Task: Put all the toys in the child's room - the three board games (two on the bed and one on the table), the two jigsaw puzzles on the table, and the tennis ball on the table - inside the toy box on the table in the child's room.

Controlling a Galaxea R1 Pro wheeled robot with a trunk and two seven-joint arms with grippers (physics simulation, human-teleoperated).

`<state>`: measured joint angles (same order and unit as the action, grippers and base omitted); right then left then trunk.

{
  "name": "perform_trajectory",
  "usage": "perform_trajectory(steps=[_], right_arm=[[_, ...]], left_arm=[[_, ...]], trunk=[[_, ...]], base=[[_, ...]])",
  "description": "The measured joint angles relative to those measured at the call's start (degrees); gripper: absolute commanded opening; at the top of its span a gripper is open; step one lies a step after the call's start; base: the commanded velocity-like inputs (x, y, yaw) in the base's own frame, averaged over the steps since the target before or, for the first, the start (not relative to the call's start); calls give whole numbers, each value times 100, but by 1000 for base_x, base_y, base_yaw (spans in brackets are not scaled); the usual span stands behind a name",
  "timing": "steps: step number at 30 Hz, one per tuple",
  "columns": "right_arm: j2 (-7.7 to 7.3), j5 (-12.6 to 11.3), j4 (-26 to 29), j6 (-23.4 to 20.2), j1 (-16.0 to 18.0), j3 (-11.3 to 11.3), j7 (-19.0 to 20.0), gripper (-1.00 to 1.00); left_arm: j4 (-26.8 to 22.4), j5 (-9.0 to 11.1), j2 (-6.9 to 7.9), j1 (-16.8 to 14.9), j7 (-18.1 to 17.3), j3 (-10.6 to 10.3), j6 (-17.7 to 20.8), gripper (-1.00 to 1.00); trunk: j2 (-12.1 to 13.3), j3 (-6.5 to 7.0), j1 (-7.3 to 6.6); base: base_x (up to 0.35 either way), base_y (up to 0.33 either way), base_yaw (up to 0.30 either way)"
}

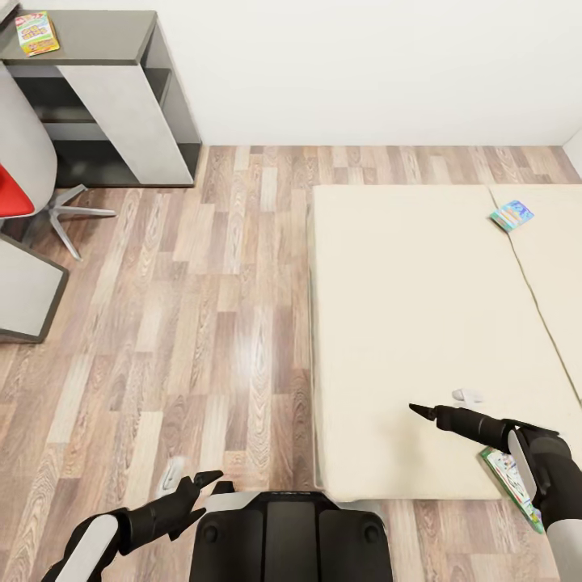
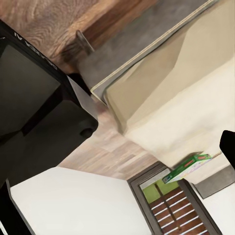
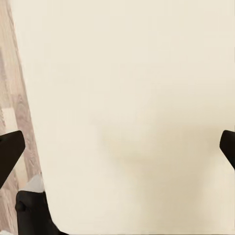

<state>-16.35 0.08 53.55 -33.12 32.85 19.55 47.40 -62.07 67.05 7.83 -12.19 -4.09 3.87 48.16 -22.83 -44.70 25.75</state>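
While the right gripper [image 1: 440,404] hangs over the near part of the bed [image 1: 388,323], its fingers stand wide apart with only bare beige mattress between them, as the right wrist view shows; it has hold of nothing. Just behind that gripper, partly under the right forearm at the bed's near corner, lies the green-edged board game [image 1: 511,477], which the left wrist view catches edge-on [image 2: 188,167] at the mattress rim. Well ahead of the right gripper, toward the far side of the bed, rests the blue board game [image 1: 512,215]. The left gripper [image 1: 196,480] hovers low over the wood-plank floor [image 1: 186,323], beside the robot's base and short of the bed; whether its fingers are parted or closed I cannot tell. Far ahead of the left gripper, a yellow-green-red box [image 1: 35,32] lies on the dark grey cabinet section [image 1: 97,48], with a red-seated chair [image 1: 24,194] between.
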Motion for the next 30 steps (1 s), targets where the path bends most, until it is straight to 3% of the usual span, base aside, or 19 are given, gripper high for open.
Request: perform_trajectory(steps=[30], right_arm=[[0, 0, 0, 0, -1, 0, 0, 100]], left_arm=[[-4, 0, 0, 0, 0, 0, 0, 100]], trunk=[[0, 0, 0]], base=[[0, 284, 0]])
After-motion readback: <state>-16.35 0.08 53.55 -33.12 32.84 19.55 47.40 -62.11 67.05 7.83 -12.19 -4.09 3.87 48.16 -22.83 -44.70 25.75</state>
